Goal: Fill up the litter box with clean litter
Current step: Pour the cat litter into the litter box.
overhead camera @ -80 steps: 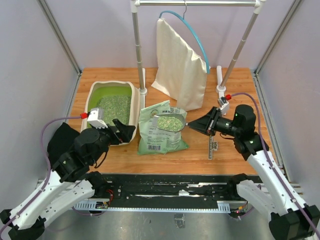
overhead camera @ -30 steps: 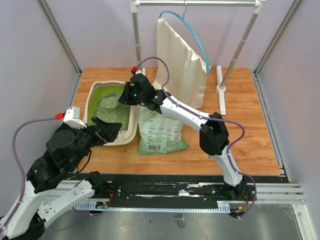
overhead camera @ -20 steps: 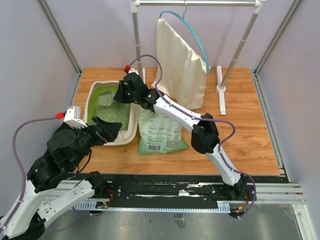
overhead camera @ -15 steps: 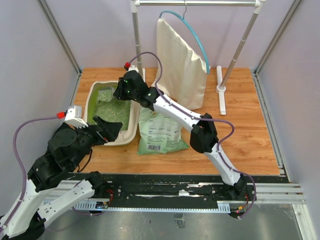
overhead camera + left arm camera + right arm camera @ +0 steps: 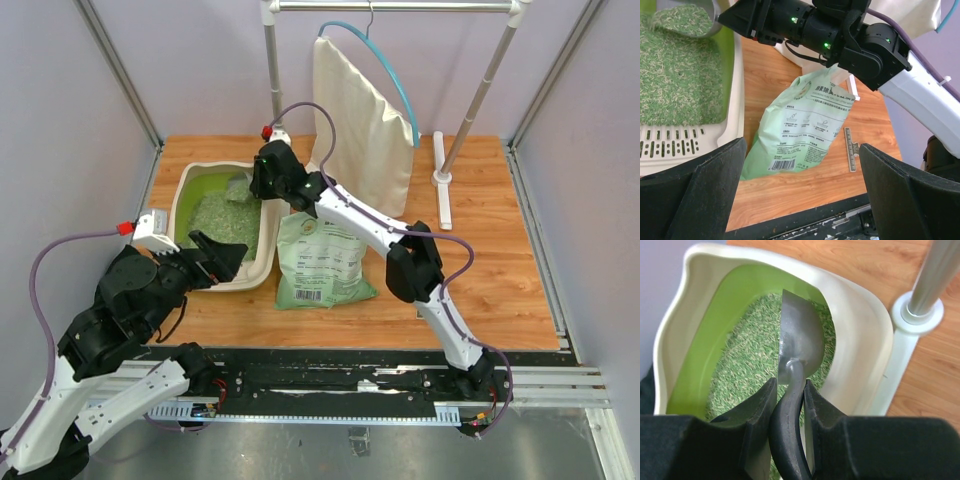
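Note:
The litter box [image 5: 178, 212], a beige tray with a lime-green inside, stands at the table's left and holds a bed of clean litter [image 5: 222, 215]. My right gripper [image 5: 258, 185] reaches over its far right rim, shut on the black handle of a grey metal scoop [image 5: 238, 188]. In the right wrist view the scoop [image 5: 800, 335] hangs above the litter [image 5: 740, 370] inside the rim [image 5: 860, 325]. The left wrist view shows litter lying in the scoop [image 5: 685, 20] above the litter bed [image 5: 680, 80]. My left gripper [image 5: 218, 255] stays open at the box's near end, holding nothing.
A flat green printed bag [image 5: 320, 260] lies just right of the box. A metal clip [image 5: 850, 150] rests on the wood to the bag's right. Behind, a cream cloth bag [image 5: 360, 130] hangs from a rack with two posts [image 5: 272, 90].
The right arm swung from beside the bag to over the litter box with the scoop. In the last half second it shifted slightly right toward the far rim. The left arm barely moved.

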{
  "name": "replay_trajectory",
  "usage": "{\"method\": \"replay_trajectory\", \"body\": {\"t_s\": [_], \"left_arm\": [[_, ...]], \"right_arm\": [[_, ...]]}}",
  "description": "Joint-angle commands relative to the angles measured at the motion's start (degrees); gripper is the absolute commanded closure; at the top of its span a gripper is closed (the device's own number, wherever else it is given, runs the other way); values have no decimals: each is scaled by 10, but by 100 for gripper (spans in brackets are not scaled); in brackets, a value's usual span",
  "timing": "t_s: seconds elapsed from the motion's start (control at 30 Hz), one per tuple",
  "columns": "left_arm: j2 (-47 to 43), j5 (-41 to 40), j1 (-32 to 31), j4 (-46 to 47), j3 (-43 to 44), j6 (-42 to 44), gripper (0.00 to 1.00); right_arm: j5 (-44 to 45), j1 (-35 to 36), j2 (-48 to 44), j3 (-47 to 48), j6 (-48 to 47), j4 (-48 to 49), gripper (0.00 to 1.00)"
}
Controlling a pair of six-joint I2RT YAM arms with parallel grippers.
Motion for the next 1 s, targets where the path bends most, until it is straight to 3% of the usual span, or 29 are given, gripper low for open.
{"method": "replay_trajectory", "body": {"t_s": [0.0, 0.4, 0.8, 0.97], "left_arm": [[7, 7, 3, 22, 2, -3, 0], [5, 15, 3, 17, 3, -10, 0], [1, 8, 3, 14, 11, -10, 0], [-2, 9, 3, 13, 11, -9, 0]], "right_arm": [[25, 2, -81, -35, -34, 5, 99], [-15, 22, -172, -141, -47, -6, 99], [-110, 67, -150, -110, -52, -49, 99], [-90, 88, -148, -95, -96, -83, 99]]}}
